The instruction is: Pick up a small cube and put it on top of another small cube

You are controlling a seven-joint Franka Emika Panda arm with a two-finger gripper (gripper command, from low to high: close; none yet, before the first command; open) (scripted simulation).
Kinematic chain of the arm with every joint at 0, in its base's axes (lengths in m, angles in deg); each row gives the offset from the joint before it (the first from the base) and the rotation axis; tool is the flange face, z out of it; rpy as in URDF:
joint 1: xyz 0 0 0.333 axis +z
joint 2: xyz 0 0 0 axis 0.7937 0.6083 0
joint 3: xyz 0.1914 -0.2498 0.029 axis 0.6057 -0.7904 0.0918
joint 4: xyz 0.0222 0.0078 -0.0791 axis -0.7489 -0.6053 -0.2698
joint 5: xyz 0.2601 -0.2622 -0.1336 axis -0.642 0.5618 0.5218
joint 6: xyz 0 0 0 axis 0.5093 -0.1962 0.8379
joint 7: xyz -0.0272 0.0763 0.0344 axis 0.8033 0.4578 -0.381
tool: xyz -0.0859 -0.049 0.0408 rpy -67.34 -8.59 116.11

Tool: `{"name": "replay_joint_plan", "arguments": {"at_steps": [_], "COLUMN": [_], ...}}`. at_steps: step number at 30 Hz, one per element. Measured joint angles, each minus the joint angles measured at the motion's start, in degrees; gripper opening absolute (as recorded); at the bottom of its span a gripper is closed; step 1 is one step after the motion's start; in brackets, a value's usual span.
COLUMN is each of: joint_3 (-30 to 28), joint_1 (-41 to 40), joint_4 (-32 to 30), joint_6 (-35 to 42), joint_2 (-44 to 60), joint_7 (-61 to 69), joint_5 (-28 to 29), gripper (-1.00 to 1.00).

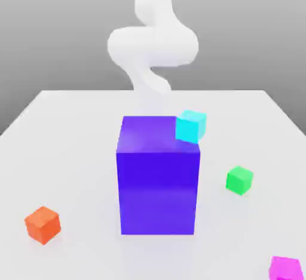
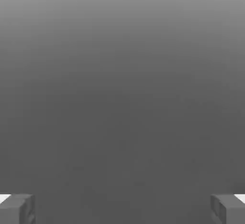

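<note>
On the exterior view's left, low on the white table point(image 1: 72, 117), we see a small orange cube point(image 1: 43, 224) sitting alone on the surface, well apart from everything else. Moving toward the middle, we come to a big blue-violet block point(image 1: 158, 177) standing upright on the table, much taller and wider than any of the small cubes. Behind it we see the white arm point(image 1: 152, 46) rising from the far side of the table, its lower part hidden by the block. At the block's top corner on the exterior view's right we find a small cyan cube point(image 1: 191, 125); it overlaps that corner in the picture, and we cannot tell whether it rests on the block or stands on the table behind it. Further right, a small green cube point(image 1: 239, 180) sits on the table, near the block but not touching it. At the far right, at the bottom corner of the exterior view, we see the small magenta cube point(image 1: 285, 268), partly cut by the edge, resting on the table well apart from the green cube and the block.

From the hand view we see the gripper point(image 2: 122, 208) with its two grey fingertips point(image 2: 19, 208) spread wide apart at opposite sides, with nothing between them, against a plain grey background.
</note>
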Motion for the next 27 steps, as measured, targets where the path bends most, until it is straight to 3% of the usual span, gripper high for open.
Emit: {"name": "replay_joint_plan", "arguments": {"at_steps": [9,17,27], "joint_3": [-2.82,-1.61,1.41], "joint_1": [9.88,15.5,19.99], "joint_4": [1.91,3.57,5.41], "joint_6": [-4.38,-8.24,-13.72], "joint_2": [19.12,35.73,55.86], "joint_7": [17.85,32.63,45.68], "joint_5": [-4.73,-7.82,-3.73], "gripper": [0.0,0.0,0.0]}}
